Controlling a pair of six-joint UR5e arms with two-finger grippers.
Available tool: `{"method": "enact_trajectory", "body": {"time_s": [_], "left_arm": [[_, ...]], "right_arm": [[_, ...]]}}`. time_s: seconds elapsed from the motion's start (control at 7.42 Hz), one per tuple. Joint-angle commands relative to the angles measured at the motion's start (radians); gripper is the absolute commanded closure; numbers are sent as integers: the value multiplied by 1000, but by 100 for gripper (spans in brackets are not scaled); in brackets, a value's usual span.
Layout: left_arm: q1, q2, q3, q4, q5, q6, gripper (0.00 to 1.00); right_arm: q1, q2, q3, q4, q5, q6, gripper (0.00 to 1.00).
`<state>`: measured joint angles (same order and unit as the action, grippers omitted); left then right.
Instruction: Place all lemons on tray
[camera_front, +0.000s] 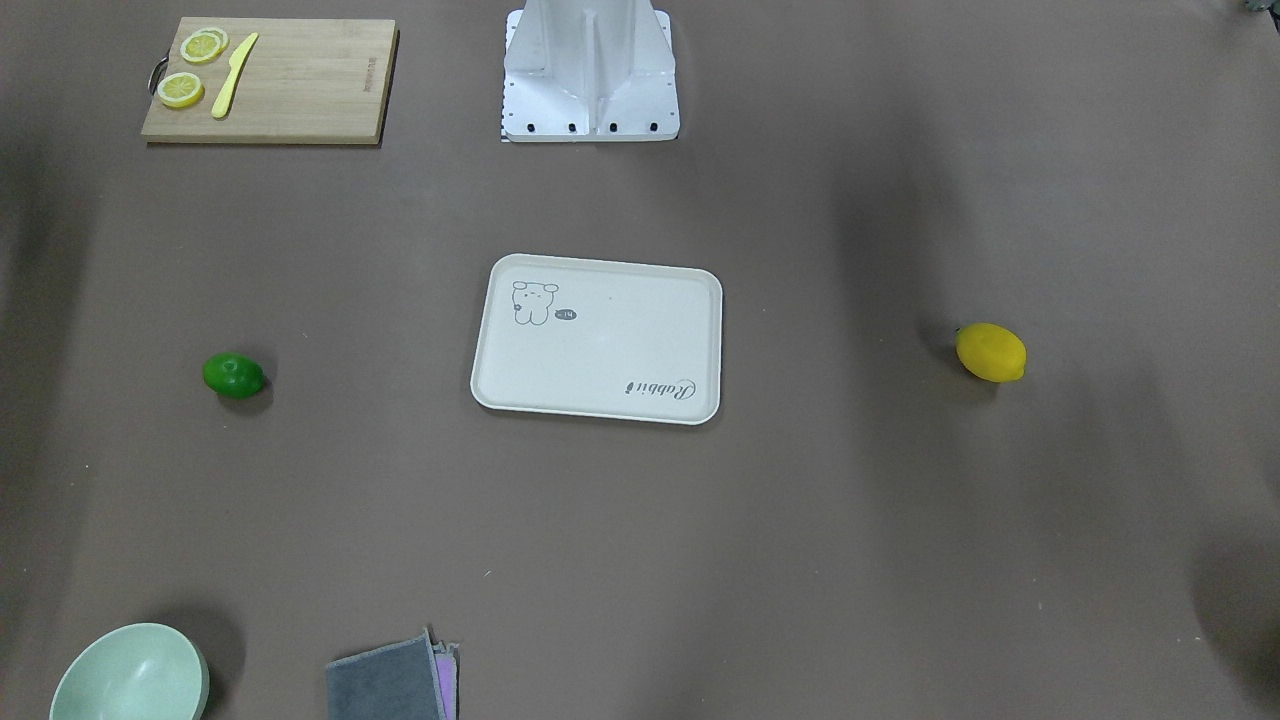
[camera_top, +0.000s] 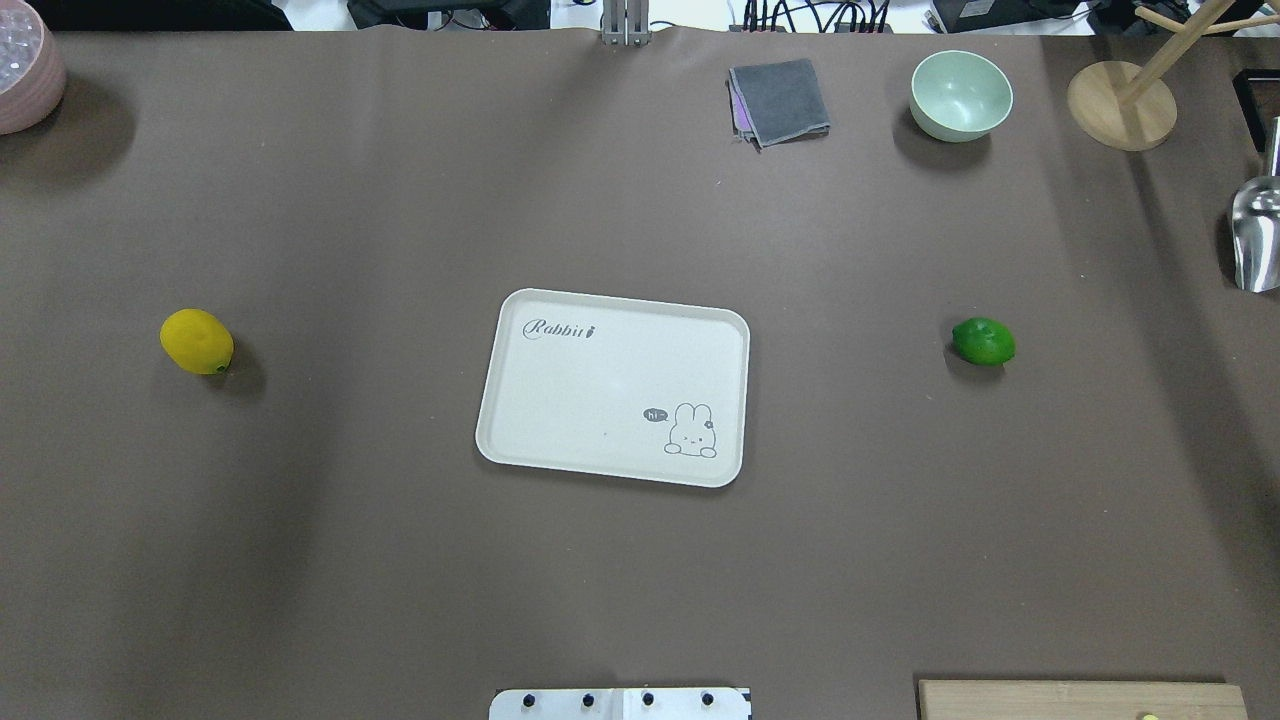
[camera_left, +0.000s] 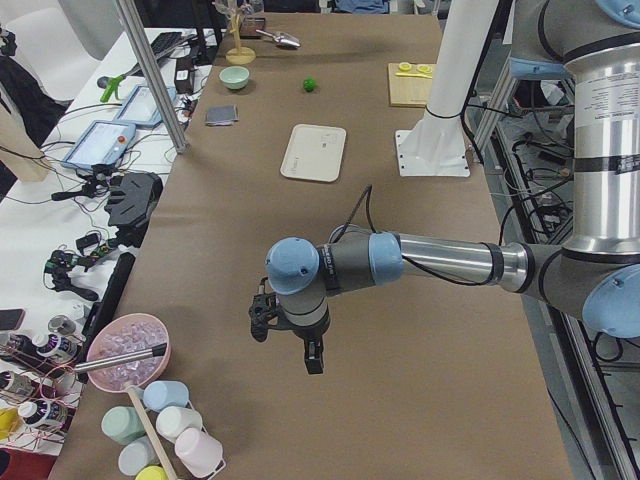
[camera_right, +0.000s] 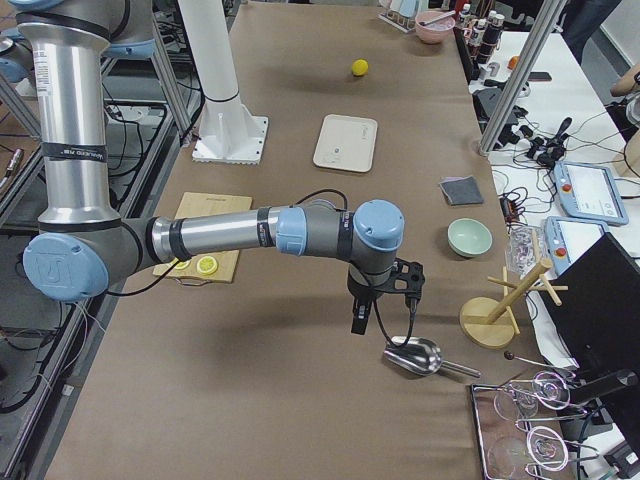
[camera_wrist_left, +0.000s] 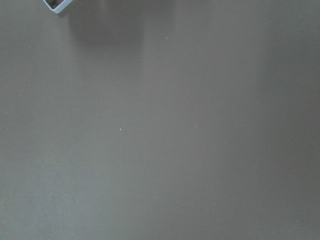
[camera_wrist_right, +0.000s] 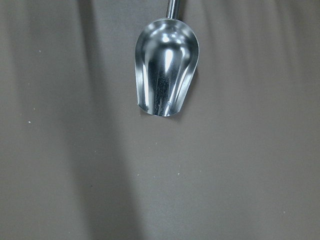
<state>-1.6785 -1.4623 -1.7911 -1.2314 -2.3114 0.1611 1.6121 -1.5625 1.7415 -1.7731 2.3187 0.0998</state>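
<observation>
Orientation: yellow lemon (camera_top: 196, 341) diagonal, stem end toward tray (camera_top: 520, 440), tip outward; green lemon (camera_top: 983, 341) long axis across desk (camera_top: 640, 600). Left claw (camera_left: 288, 340), right claw (camera_right: 383, 298): grip state can't tell.

Yellow lemon (camera_top: 196, 341) and green lemon (camera_top: 983, 341) lie well apart, flanking the cream tray (camera_top: 600, 400).

The setting is a robotics laboratory. Industrial robot arms (camera_left: 440, 262) reach over a brown-covered tabletop (camera_top: 400, 180). Teach pendants (camera_right: 588, 190), cables (camera_top: 790, 14) and aluminium framing posts (camera_left: 150, 80) line the adjacent benches.
</observation>
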Motion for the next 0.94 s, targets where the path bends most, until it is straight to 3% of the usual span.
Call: {"method": "enact_trajectory", "body": {"time_s": [0.0, 0.27, 0.54, 0.81], "left_arm": [[3, -4, 2, 15, 4, 0, 2], [3, -12, -4, 43, 1, -2, 2], [14, -39, -39, 35, -10, -181, 2], [177, -102, -56, -40, -13, -436, 2]], "right_arm": [[0, 2, 1, 0, -4, 1, 1], [0, 4, 4, 0, -4, 3, 1], [-21, 7, 54, -9, 1, 82, 1], [-98, 18, 107, -2, 25, 211, 1]]}}
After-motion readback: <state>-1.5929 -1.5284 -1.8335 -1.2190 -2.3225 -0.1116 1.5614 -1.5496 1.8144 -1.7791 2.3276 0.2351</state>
